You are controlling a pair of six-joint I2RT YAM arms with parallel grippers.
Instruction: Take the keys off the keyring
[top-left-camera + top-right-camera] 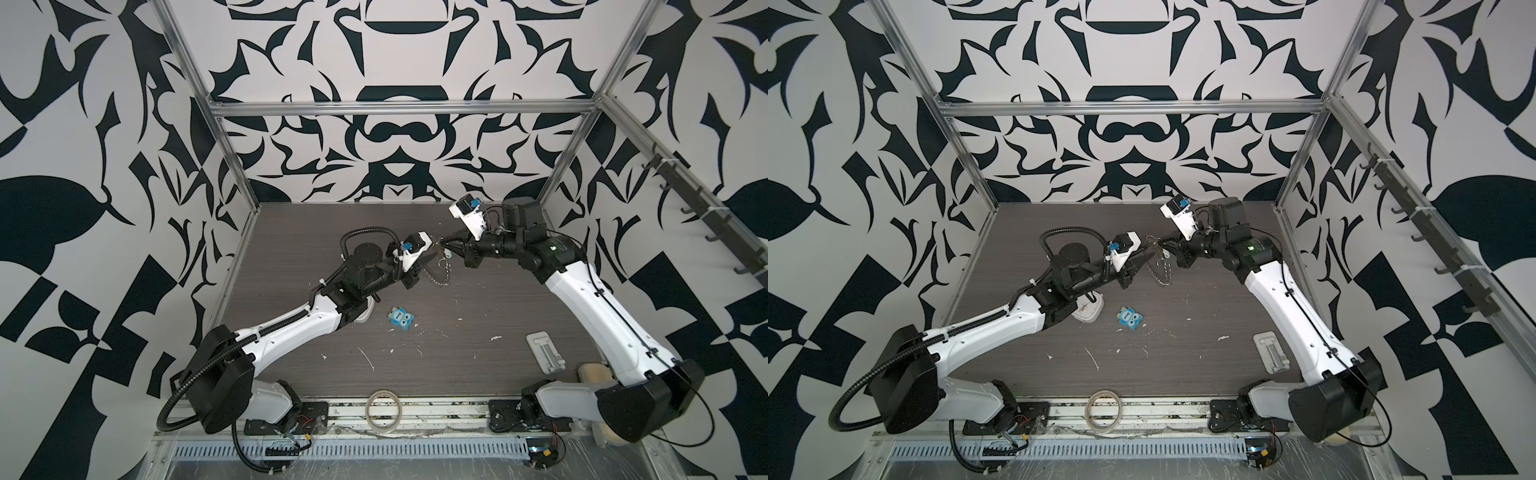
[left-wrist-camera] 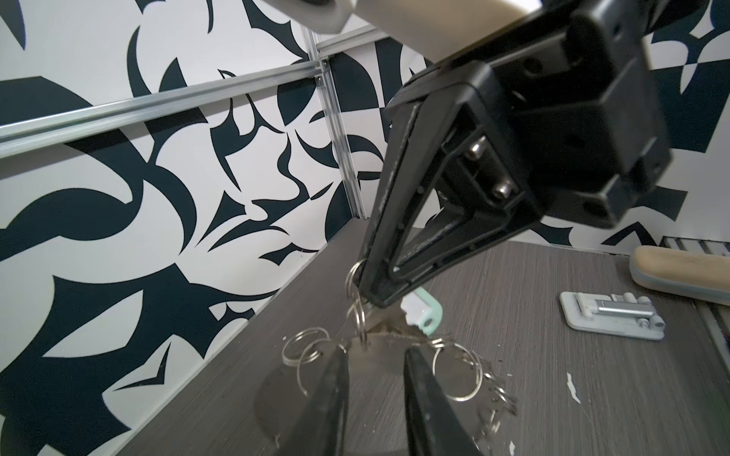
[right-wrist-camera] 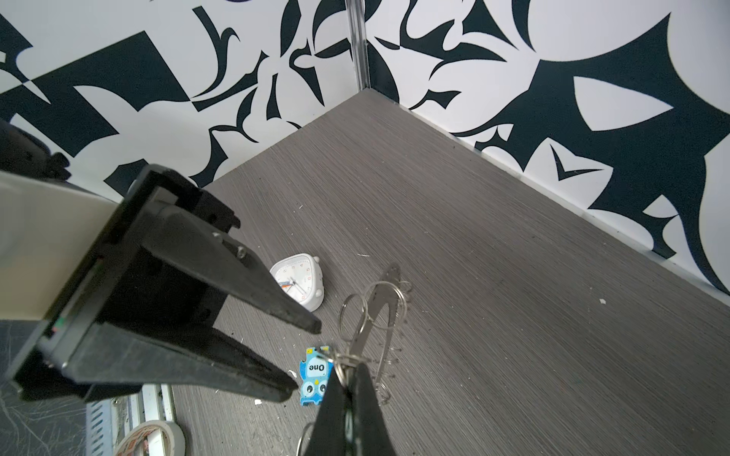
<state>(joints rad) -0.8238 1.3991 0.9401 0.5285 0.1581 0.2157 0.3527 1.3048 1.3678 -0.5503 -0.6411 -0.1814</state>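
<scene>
Silver keyring (image 2: 375,351) hangs above the table (image 3: 474,237) from the right end effector (image 2: 369,294), clamped shut on its split rings (image 2: 359,316) beside the keys (image 2: 418,312), just ahead of the left end effector (image 3: 306,355), partly open and empty.

The right gripper (image 3: 347,373) had its two black tapered fingers pinched together on a cluster of small wire split rings at the rim of the flat silver perforated metal keyring (image 3: 375,316). The keyring stood nearly edge-on over the grey wood-grain table (image 3: 493,276). Just beside it the left gripper (image 3: 306,355) pointed in, jaws apart with nothing between them. On the table lay a blue owl-faced toy (image 3: 312,379) marked "One", a white rounded alarm clock (image 3: 303,281) and a beige tape roll (image 3: 152,438).
</scene>
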